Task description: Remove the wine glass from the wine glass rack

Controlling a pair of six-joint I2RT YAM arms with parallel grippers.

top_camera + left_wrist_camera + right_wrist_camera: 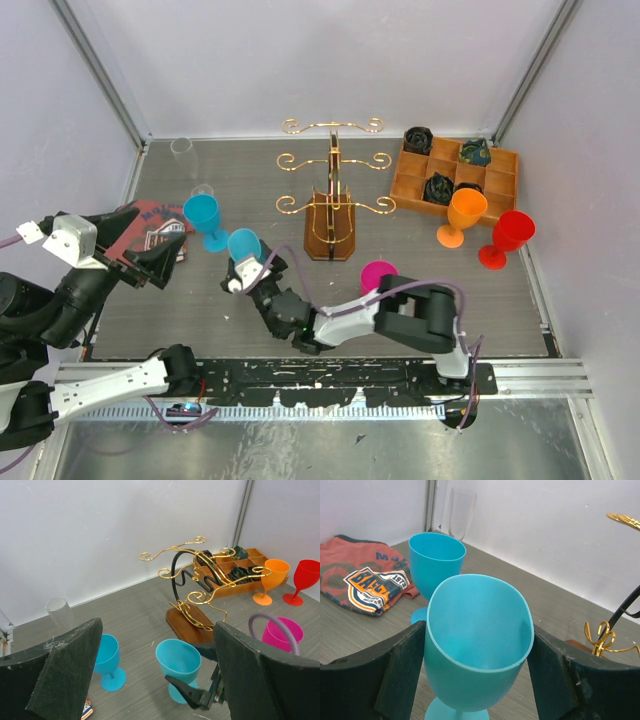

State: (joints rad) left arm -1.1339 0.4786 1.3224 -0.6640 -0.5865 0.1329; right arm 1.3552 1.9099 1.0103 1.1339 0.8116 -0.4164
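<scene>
Cyan wine glass (244, 243) upright on worktop (450, 290), left-front of wine glass rack (331, 195), clear of its gold arms. Bowl clamped by right gripper (477, 655), one finger each side. Spread wide, holding nothing: left gripper (155, 265), above red cloth (160, 225). Just beside: second cyan glass (203, 215).

The blue wine glass (477, 640) is upright, left of the gold wire rack (332, 190) and near it — the rack stands on a brown base.

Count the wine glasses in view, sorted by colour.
Blue glass: 2
Pink glass: 1
Orange glass: 1
Red glass: 1
Clear glass: 1
Total: 6
</scene>
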